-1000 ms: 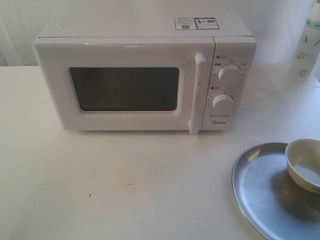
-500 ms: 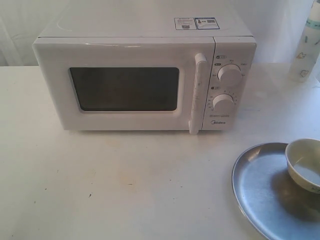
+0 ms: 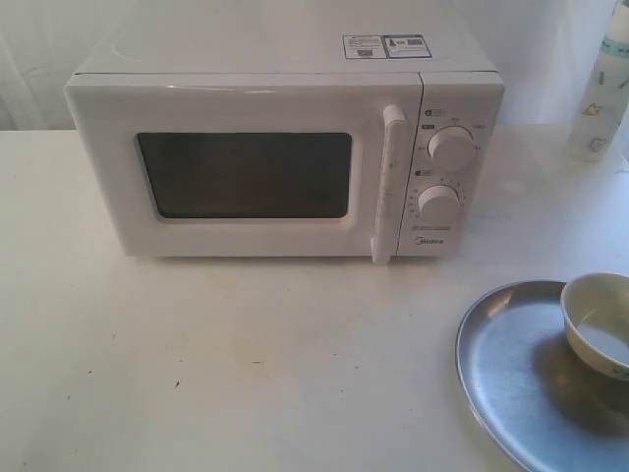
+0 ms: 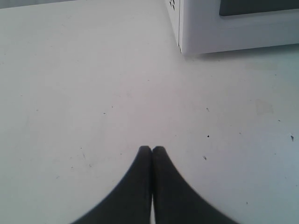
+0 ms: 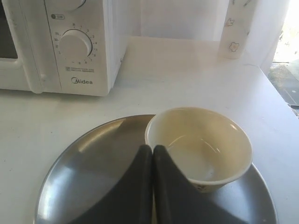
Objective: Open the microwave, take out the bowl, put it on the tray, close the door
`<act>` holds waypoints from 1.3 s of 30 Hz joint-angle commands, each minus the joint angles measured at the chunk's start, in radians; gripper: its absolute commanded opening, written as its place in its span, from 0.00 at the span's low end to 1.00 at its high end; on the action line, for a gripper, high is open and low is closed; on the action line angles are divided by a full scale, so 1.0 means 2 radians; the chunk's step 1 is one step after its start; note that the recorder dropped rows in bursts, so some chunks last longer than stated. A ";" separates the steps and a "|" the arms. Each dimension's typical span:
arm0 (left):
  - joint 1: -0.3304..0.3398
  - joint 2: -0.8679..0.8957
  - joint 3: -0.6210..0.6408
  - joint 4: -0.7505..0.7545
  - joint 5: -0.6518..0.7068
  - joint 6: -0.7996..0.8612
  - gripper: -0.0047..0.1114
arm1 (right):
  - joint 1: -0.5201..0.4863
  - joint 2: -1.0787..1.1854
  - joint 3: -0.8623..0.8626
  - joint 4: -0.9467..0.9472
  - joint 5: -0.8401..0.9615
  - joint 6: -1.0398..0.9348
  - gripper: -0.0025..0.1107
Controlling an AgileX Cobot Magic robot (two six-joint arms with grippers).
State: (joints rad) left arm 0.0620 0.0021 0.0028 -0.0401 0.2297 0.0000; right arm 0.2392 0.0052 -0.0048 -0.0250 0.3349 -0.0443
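The door point(image 3: 246, 177) of the microwave point(image 3: 285, 59) is shut and the bowl point(image 3: 598, 320) is set upright on the tray point(image 3: 511, 374), off its centre, so every step is judged done. The left jaws are held together, empty, above the counter point(image 4: 70, 93) near the microwave's corner; the right jaws are likewise closed on nothing, over the tray just beside the bowl. No grasp is called for next, only a withdrawal by which the bowl is not nudged.
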 commanded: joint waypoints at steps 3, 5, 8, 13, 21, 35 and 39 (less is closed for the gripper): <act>-0.002 -0.001 -0.001 -0.006 0.002 0.000 0.04 | -0.026 -0.003 0.002 -0.002 0.000 0.001 0.02; -0.002 -0.001 -0.001 -0.006 0.002 0.000 0.04 | -0.031 -0.003 0.002 -0.002 0.000 0.001 0.02; -0.002 -0.001 -0.001 -0.006 0.002 0.000 0.04 | -0.034 -0.003 0.002 -0.002 0.000 0.001 0.02; -0.002 -0.001 -0.001 -0.006 0.002 0.000 0.04 | -0.035 -0.003 0.002 -0.002 0.000 0.001 0.02; -0.002 -0.001 -0.001 -0.006 0.002 0.000 0.04 | -0.040 -0.003 0.002 -0.002 0.000 0.001 0.02; -0.002 -0.001 -0.001 -0.006 0.002 0.000 0.04 | -0.062 -0.003 0.002 -0.002 0.000 0.001 0.02; -0.002 -0.001 -0.001 -0.006 0.002 0.000 0.04 | -0.062 -0.003 0.002 -0.002 0.000 0.001 0.02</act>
State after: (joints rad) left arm 0.0620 0.0021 0.0028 -0.0401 0.2297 0.0000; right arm 0.1217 0.0052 -0.0048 -0.0250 0.3349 -0.0443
